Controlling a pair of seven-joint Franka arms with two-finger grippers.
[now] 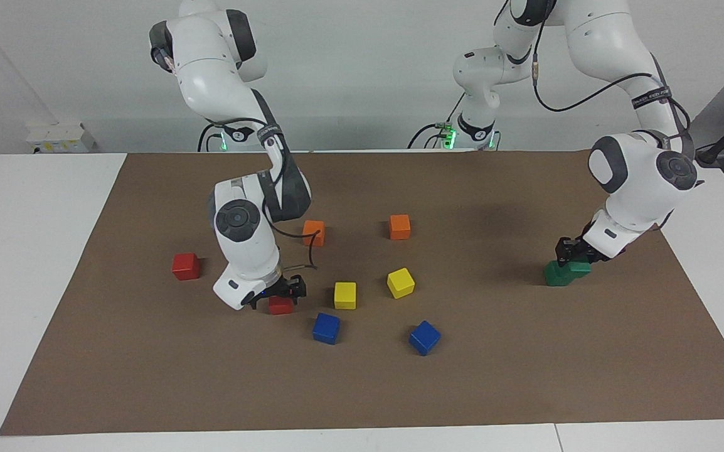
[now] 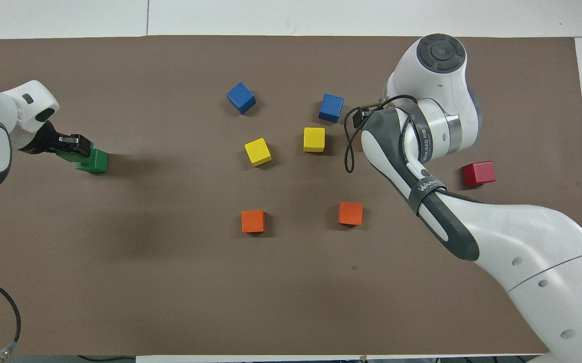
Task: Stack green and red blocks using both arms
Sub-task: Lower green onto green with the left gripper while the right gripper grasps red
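Observation:
My left gripper (image 1: 574,252) (image 2: 75,142) is shut on a green block (image 1: 581,269) (image 2: 70,155) near the left arm's end of the mat. That block overlaps a second green block (image 1: 555,275) (image 2: 98,161), offset to one side, and I cannot tell whether they touch. My right gripper (image 1: 278,296) is open and low, its fingers just above a red block (image 1: 280,307) on the mat. In the overhead view the right arm hides both that block and the gripper. A second red block (image 1: 186,266) (image 2: 478,173) lies toward the right arm's end.
Two orange cubes (image 1: 314,232) (image 1: 399,226), two yellow cubes (image 1: 345,295) (image 1: 401,282) and two blue cubes (image 1: 326,328) (image 1: 424,337) are scattered mid-mat; a yellow and a blue one lie close beside the right gripper. The brown mat (image 1: 149,376) covers most of the white table.

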